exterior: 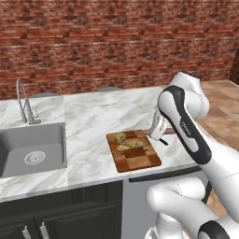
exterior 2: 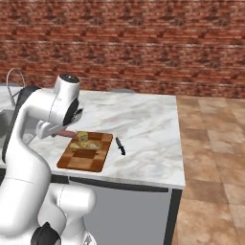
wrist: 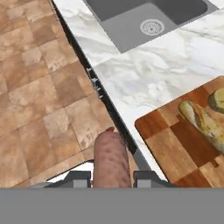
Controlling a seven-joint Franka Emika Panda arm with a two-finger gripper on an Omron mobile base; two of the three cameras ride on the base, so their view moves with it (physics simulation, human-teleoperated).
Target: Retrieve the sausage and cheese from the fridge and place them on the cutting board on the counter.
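My gripper [wrist: 113,177] is shut on the sausage [wrist: 111,157], a reddish-brown cylinder that sticks out between the fingertips [wrist: 81,178]. It hangs high in front of the wooden cutting board [exterior: 140,158], where the gripper [exterior: 158,131] sits high under the bent arm. From the right, the sausage [exterior 2: 68,133] pokes toward the board [exterior 2: 81,161]. Yellow-tan cheese [exterior: 126,141] lies on the board's far half, beside a long loaf of bread. The board rests on the white marble counter [exterior: 93,121]. The fridge is out of view.
A small black knife [exterior 2: 119,146] lies on the counter right of the board, well away from the gripper. A steel sink [exterior: 30,149] with a curved faucet [exterior: 23,105] is at the left. A brick wall stands behind; tiled floor [exterior 2: 210,158] lies to the right.
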